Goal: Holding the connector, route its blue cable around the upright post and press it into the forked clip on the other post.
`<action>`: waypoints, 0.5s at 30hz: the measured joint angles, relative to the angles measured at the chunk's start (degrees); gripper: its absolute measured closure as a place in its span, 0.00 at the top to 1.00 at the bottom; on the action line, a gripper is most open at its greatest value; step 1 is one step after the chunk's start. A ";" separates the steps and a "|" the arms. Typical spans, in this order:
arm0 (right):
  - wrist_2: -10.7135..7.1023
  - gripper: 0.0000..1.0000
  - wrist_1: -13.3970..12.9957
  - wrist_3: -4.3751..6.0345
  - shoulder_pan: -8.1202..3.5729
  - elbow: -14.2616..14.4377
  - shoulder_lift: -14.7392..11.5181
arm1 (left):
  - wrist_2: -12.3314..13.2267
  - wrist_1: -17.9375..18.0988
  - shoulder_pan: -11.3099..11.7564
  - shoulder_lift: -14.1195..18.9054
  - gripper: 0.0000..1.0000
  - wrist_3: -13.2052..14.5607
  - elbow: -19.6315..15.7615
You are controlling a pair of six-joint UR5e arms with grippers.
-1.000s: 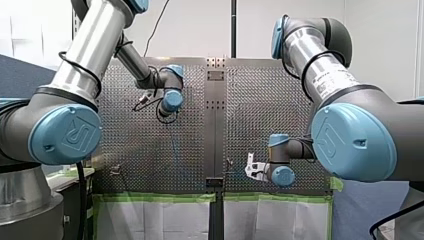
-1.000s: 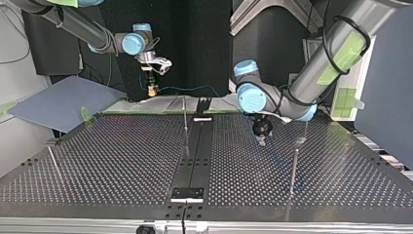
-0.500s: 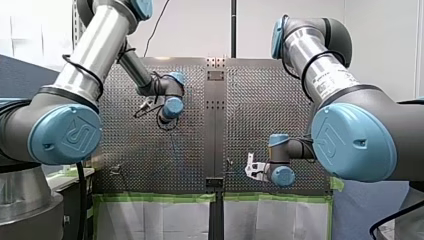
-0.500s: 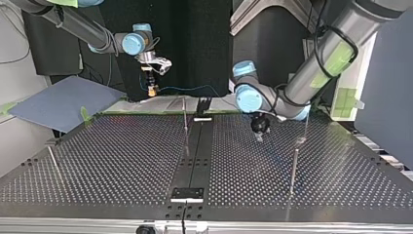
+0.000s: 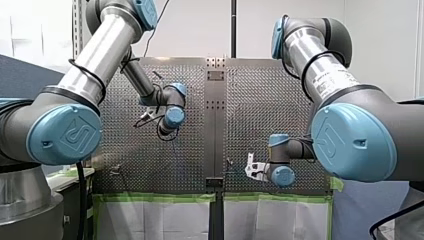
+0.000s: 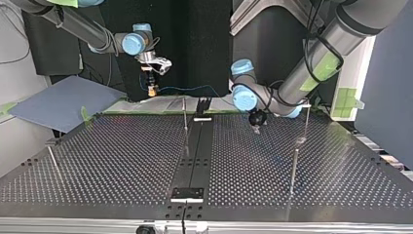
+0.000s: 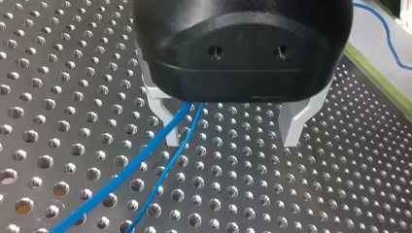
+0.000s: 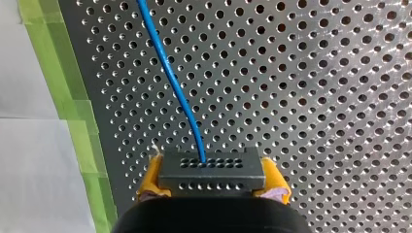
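Note:
My right gripper (image 8: 212, 171) has yellow pads and is shut on a black connector (image 8: 214, 178). From the connector the blue cable (image 8: 171, 77) runs ahead over the perforated plate. In the top view this gripper (image 6: 152, 90) hangs above the table's far edge, and the cable (image 6: 192, 88) stretches toward the right. My left gripper (image 7: 233, 136) is open just above the plate. The blue cable (image 7: 145, 160) passes under its palm beside one finger (image 7: 170, 128), and nothing is gripped. In the top view my left gripper (image 6: 255, 128) hovers right of the centre post (image 6: 185, 117).
A tall post (image 6: 293, 165) stands at the top view's right, with a second post carrying a clip (image 6: 303, 139) just behind it. A short slanted pin (image 6: 53, 161) is at the left. Green tape (image 8: 58, 58) lines the table's edge.
My left gripper has moved toward the far edge and a little left in the top view. My right arm has kept still with the connector.

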 joint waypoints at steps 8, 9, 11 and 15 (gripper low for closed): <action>0.01 0.00 0.10 0.00 -0.02 0.00 -0.01 | 1.76 -0.51 -0.30 -0.73 1.00 -2.80 0.05; 0.00 0.00 0.10 0.00 -0.02 0.00 -0.01 | 1.82 -0.68 -0.47 -1.25 1.00 -2.96 0.13; -0.01 0.00 0.13 -0.02 -0.02 0.01 -0.01 | 1.78 -0.87 -0.76 -2.22 1.00 -3.26 0.26; 0.00 0.00 0.18 -0.06 -0.02 0.00 -0.01 | 1.70 -1.23 -1.15 -4.50 1.00 -4.79 0.62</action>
